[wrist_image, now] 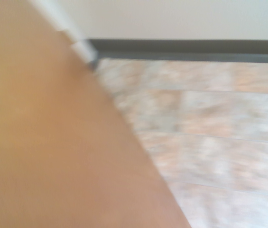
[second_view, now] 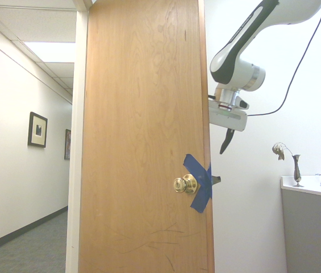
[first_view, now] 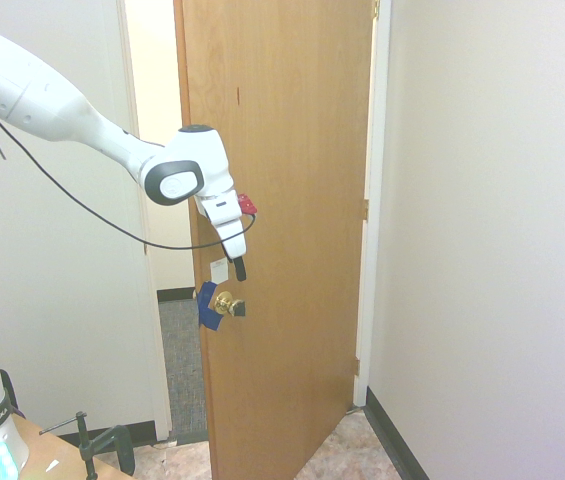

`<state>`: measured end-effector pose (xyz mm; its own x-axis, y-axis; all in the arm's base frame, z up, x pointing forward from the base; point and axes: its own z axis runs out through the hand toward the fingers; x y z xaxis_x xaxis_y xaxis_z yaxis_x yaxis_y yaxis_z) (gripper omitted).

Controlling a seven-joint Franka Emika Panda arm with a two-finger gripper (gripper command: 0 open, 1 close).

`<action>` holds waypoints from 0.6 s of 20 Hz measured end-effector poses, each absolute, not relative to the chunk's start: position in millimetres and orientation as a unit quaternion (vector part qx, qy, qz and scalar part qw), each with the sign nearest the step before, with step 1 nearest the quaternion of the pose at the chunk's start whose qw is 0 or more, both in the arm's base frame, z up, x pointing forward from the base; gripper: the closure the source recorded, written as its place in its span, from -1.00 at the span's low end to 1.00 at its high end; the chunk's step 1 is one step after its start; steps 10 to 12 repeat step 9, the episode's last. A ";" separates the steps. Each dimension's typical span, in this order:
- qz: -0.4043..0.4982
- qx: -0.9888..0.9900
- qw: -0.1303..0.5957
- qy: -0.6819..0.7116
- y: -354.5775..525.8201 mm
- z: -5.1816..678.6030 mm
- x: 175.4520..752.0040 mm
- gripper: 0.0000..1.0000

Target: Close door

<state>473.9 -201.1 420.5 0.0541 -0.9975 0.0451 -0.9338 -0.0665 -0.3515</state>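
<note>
The door (first_view: pixel 282 200) is a tall, smooth, orange-brown wooden one, and it stands partly open. In the first exterior view there is a gap between its latch edge and the white door frame (first_view: pixel 134 150), and a gray carpet (first_view: pixel 180 360) shows through that gap. The hinge side sits by the frame on the far side.

The knob (first_view: pixel 225 302) is round and shiny like gold. Blue tape (first_view: pixel 207 305) is stuck over the latch edge right beside it. A small white sticker (first_view: pixel 220 270) sits on the wood just above the knob.

The gripper (first_view: pixel 239 268) hangs from the white arm close to the door face – just above the knob and near the sticker. Its dark fingers point down. Only 1 dark tip shows clearly in each outside view, so I cannot tell if the jaws are apart or together, and they hold nothing I can see.

In the second exterior view the gripper (second_view: pixel 226 142) pokes out past the door (second_view: pixel 143 136) edge, above the blue tape (second_view: pixel 200 182) and knob (second_view: pixel 185 183).

The wrist view is blurry (very close up). It shows the door (wrist_image: pixel 43 142) wood, a pale tiled floor (wrist_image: pixel 209 142) and a dark baseboard (wrist_image: pixel 186 49).
</note>
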 end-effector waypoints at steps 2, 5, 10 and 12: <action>-0.135 -0.750 0.122 0.635 -120.9 420.2 508.7 -1.00; -0.134 -0.810 0.119 0.558 47.7 423.4 521.0 -1.00; -0.118 -0.870 0.113 0.466 227.0 422.7 472.6 -1.00; -0.118 -0.870 0.113 0.466 227.0 422.7 472.6 -1.00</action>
